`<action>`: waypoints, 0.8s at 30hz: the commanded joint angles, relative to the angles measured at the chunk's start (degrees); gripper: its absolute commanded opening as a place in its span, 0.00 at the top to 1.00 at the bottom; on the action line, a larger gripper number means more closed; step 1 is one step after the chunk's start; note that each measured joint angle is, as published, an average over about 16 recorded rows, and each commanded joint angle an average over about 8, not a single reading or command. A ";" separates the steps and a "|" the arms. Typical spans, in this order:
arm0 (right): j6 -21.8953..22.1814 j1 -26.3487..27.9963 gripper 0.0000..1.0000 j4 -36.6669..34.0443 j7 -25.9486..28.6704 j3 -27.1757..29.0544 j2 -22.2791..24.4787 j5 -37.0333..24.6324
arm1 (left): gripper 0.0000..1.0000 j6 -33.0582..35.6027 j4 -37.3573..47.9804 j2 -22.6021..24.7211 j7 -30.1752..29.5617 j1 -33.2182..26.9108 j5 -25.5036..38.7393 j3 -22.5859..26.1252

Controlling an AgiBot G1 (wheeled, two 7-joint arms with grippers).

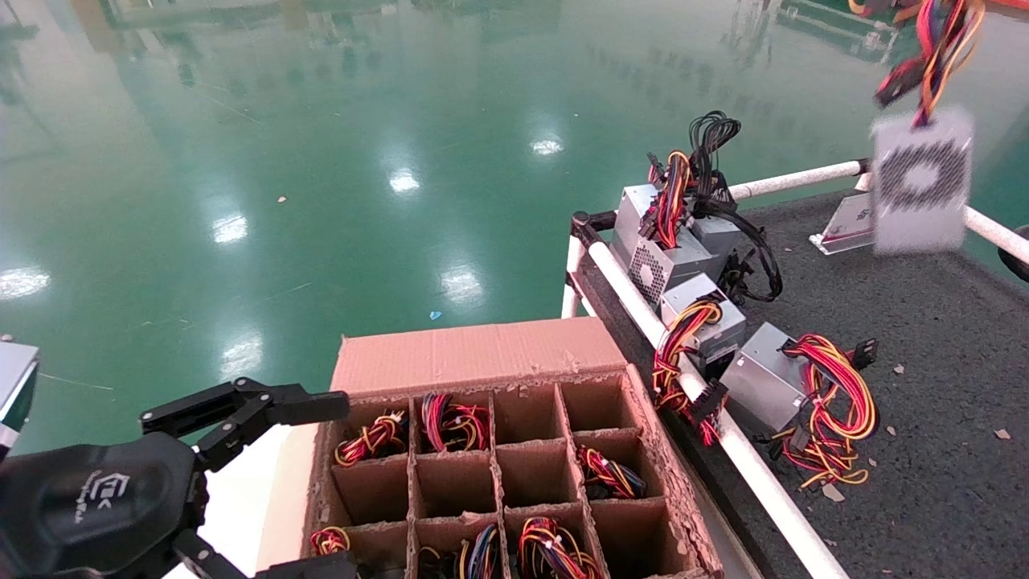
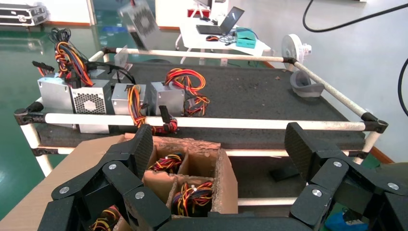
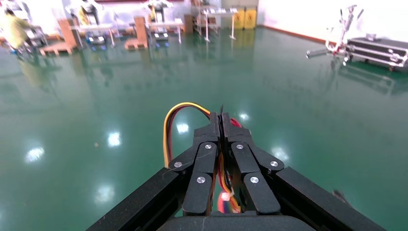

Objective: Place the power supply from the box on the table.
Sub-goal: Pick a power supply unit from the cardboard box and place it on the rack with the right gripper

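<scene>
High above the far right of the dark grey matted table (image 1: 924,338), we carry the silver-grey metal power supply (image 1: 920,181) by its red and yellow wire bundle, our right gripper (image 3: 221,126) with fingers pinched together on those wires. We judge the transfer step under way; next we must lower it onto bare matting and let go. Beside the brown divided cardboard box (image 1: 514,450), our left gripper (image 2: 219,144) waits, fingers spread apart.
</scene>
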 commanded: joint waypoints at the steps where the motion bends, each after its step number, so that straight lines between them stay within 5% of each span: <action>1: 0.62 -0.98 1.00 0.00 -0.26 -0.13 0.27 -0.18 | 0.00 0.00 0.00 0.00 0.00 0.00 0.00 0.00; 24: -5.37 -5.46 1.00 1.09 -1.49 0.52 0.25 0.73 | 0.00 0.00 0.00 0.00 0.00 0.00 0.00 0.00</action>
